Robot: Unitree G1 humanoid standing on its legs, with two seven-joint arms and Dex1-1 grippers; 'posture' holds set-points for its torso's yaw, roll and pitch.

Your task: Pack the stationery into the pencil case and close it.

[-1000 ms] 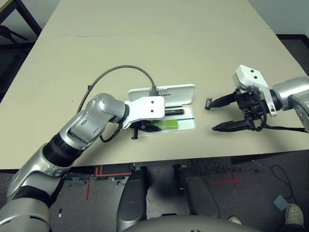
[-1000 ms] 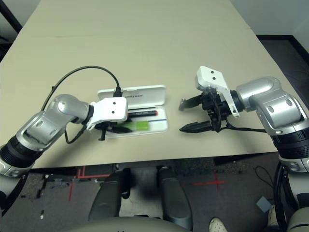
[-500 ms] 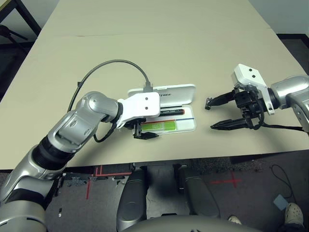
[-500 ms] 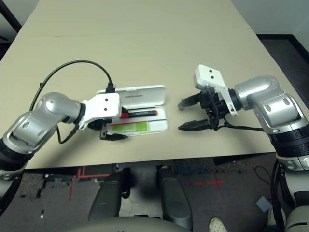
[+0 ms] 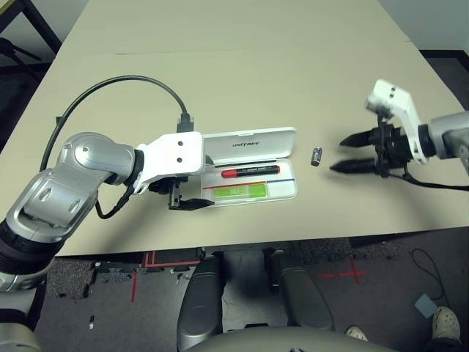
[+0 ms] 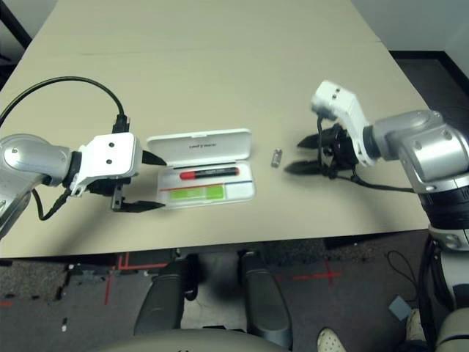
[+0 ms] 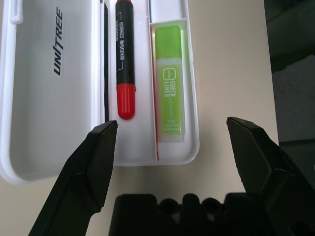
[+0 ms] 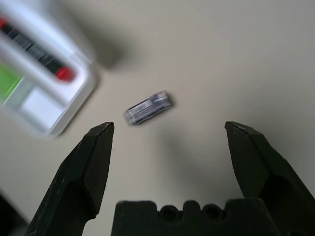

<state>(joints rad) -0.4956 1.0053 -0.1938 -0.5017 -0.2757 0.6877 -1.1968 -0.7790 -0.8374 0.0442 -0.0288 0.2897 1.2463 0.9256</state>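
**Case open, two items in, one out on the table**

The pencil case (image 5: 253, 165) lies open on the table (image 5: 242, 81), lid flat at the back. Inside the tray rest the red-and-black marker (image 5: 250, 171) and, in front of it, the green stick (image 5: 239, 191). The tiny grey piece (image 5: 316, 155) sits just right of the case. The left gripper (image 5: 182, 193) hangs wide open and empty at the case's left end. The right gripper (image 5: 343, 154), parted and empty too, points at the grey piece from the right.
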